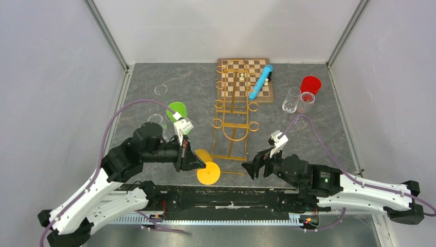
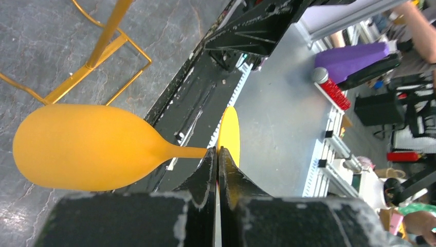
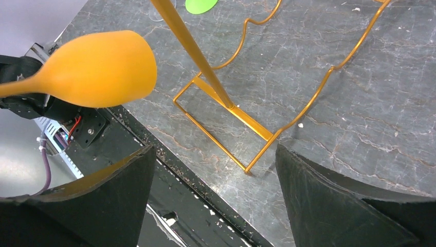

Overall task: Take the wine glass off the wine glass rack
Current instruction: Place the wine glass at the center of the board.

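My left gripper is shut on the thin stem of an orange wine glass. The glass lies sideways in the grip, with its round foot over the table's near edge. In the left wrist view the bowl points left of the jaws, just beside the rack's base corner. The gold wine glass rack stands mid-table with its rectangular base to the right of the glass. My right gripper is open and empty at the rack's near right corner. Its fingers frame bare table, and the orange bowl shows at upper left.
A wooden chessboard with a blue tube lies behind the rack. At the back right stand a red cup and two clear glasses. A green glass and clear glasses are on the left.
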`<act>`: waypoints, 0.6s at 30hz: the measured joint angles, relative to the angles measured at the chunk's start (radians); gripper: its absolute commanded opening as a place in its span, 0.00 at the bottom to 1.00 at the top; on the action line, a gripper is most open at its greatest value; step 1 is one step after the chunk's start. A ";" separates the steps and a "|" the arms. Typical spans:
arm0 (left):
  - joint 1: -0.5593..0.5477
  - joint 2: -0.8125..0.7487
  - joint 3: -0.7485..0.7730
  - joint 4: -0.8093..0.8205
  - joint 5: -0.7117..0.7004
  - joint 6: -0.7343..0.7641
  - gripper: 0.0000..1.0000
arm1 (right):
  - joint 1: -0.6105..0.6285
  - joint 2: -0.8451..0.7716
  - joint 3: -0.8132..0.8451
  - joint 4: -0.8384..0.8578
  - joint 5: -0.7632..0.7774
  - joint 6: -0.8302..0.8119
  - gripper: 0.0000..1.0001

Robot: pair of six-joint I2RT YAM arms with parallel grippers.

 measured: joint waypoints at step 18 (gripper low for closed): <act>-0.718 0.293 0.053 0.006 -0.711 -0.014 0.02 | 0.000 0.024 0.001 0.024 -0.016 0.132 0.87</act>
